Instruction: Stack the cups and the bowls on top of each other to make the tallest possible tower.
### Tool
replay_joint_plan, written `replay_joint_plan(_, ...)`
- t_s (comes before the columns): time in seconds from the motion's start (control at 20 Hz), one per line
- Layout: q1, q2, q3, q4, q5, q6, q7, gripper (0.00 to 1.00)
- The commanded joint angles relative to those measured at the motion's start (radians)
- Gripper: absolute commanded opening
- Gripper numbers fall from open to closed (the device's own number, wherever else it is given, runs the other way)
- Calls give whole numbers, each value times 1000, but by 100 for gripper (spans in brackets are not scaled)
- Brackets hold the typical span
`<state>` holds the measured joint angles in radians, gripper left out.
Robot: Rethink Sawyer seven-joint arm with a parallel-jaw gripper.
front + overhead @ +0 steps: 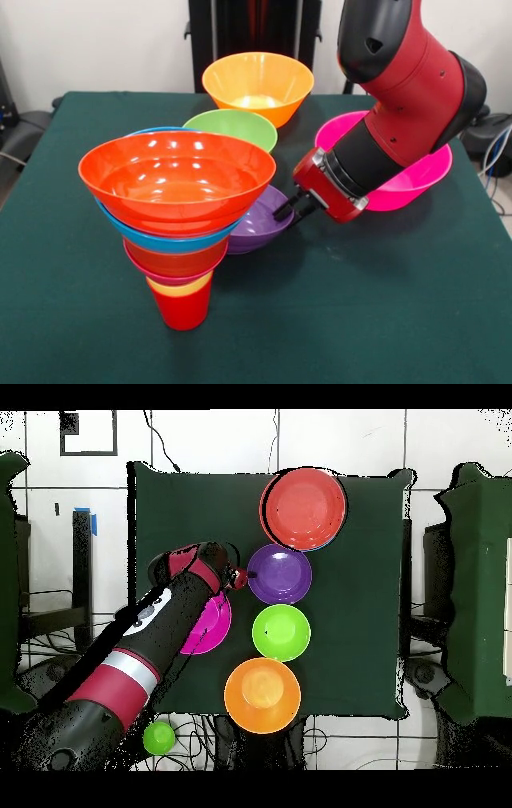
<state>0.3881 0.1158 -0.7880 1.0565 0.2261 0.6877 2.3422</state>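
The tower [178, 216] stands at the front left of the table. Its base is a red cup [183, 310] with a yellow cup [181, 286] nested in it, and pink, orange and blue bowls widen upward. A big orange-red bowl [176, 180] is on top. In the overhead view the tower [305, 507] shows as a red disc. A purple bowl [262, 220] sits just behind the tower and also shows in the overhead view [279, 573]. My gripper [288, 210] is low at the purple bowl's rim, on the side away from the tower, and also shows in the overhead view [240, 576].
A green bowl [234, 128] [281, 632] and a light orange bowl [258, 84] [262, 695] sit further back in a row. A magenta-pink bowl [400, 180] [213, 629] lies partly under my arm. The table [360, 304] has a dark green cloth.
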Motion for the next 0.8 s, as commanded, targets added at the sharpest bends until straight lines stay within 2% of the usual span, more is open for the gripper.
replay_joint_plan(0.05, -2, -13, 99, -41, -59, 38, 3, 0)
replay_joint_plan(0.8, 1, -39, 92, -38, -70, 95, -23, 0)
